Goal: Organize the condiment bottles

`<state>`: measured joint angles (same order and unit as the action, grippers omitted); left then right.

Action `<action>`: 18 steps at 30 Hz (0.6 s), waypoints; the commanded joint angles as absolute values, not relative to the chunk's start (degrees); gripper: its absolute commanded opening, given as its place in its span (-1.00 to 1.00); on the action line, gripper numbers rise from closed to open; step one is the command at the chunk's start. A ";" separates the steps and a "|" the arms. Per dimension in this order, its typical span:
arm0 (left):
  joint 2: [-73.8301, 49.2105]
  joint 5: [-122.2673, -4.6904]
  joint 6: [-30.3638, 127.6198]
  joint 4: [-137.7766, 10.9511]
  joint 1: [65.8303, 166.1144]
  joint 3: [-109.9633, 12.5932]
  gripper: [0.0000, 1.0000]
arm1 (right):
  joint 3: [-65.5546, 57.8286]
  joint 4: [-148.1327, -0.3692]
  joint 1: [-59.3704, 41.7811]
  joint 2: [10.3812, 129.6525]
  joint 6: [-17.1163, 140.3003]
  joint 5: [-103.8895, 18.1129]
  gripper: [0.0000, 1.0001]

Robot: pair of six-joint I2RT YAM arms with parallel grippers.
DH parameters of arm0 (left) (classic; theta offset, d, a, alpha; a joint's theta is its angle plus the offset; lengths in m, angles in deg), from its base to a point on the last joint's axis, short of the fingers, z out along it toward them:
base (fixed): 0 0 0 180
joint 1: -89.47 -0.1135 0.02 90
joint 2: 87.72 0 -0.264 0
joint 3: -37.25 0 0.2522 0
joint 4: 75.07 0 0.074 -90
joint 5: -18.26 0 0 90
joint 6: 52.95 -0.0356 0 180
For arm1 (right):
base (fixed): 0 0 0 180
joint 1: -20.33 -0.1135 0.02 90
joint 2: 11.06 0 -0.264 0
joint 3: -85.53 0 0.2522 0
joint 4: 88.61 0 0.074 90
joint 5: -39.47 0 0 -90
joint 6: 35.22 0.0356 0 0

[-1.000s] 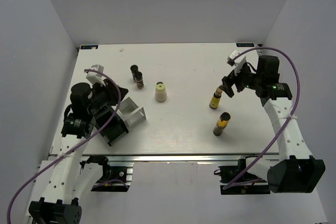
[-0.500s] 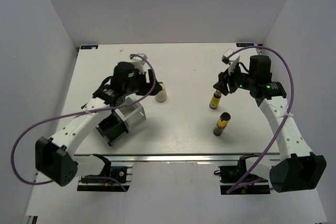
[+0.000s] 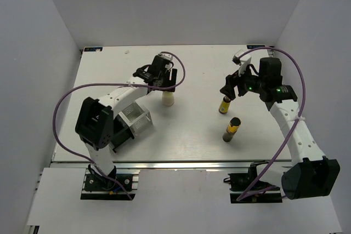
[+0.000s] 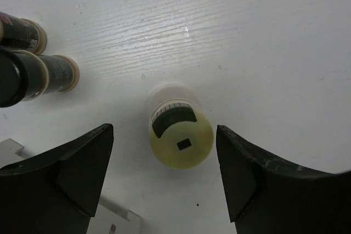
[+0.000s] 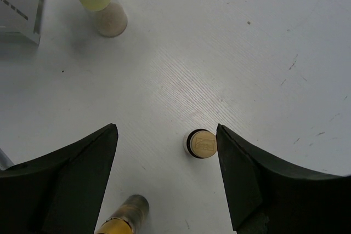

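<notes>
A cream-white tapered bottle (image 3: 168, 99) stands upright mid-table. My left gripper (image 3: 164, 84) hovers right over it, open. In the left wrist view its yellow top (image 4: 180, 135) lies between the spread fingers, touching neither of them. Two dark brown bottles (image 4: 38, 72) stand close together to its left; in the top view my left arm hides them. My right gripper (image 3: 230, 88) is open above an upright yellow-label bottle (image 3: 224, 104). Its tan cap (image 5: 201, 143) sits near the right finger, untouched. A second yellow-label bottle (image 3: 232, 129) stands nearer the front.
The black-and-clear compartment rack (image 3: 129, 123) sits at the front left, beside the left arm's base. A corner of the rack (image 4: 118, 220) shows under the left wrist. White walls close in the table on the left, back and right.
My left arm has swung from the rack at the left across to the cream-white bottle, and its jaws have opened. The right gripper has shifted a little left over the yellow-label bottle.
</notes>
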<state>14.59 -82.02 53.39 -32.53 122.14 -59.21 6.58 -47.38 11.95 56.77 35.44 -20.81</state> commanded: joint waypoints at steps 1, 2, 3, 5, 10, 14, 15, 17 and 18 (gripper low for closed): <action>15.20 -83.78 51.29 -31.69 122.61 -62.91 0.71 | 7.35 -49.80 11.72 55.91 36.58 -21.52 0.56; 16.25 -82.91 51.37 -31.60 122.61 -63.26 0.70 | 7.35 -49.88 11.72 55.91 36.58 -21.53 0.56; 16.78 -82.64 51.37 -31.51 122.61 -63.52 0.69 | 7.35 -49.89 11.72 55.91 36.58 -21.61 0.57; 17.49 -82.29 51.37 -31.60 122.70 -63.53 0.68 | 7.35 -49.89 11.72 56.17 36.41 -21.88 0.57; 18.63 -82.20 51.46 -31.34 122.70 -63.00 0.60 | 6.91 -49.89 11.72 56.79 36.23 -22.49 0.58; 19.07 -81.94 51.46 -31.78 122.70 -62.39 0.48 | 6.56 -49.71 11.72 57.40 36.14 -22.49 0.58; 19.25 -81.94 51.46 -31.60 122.70 -62.39 0.42 | 6.47 -49.62 11.72 57.49 36.06 -22.58 0.58; 19.69 -81.76 51.55 -31.51 122.70 -62.39 0.36 | 6.29 -49.62 11.72 57.58 35.97 -22.67 0.58; 19.86 -81.59 51.64 -31.34 122.70 -62.47 0.35 | 6.29 -49.53 11.72 57.58 35.88 -22.75 0.58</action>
<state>20.05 -82.05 51.90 -31.38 122.33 -61.14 7.19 -48.00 11.95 57.34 35.97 -22.32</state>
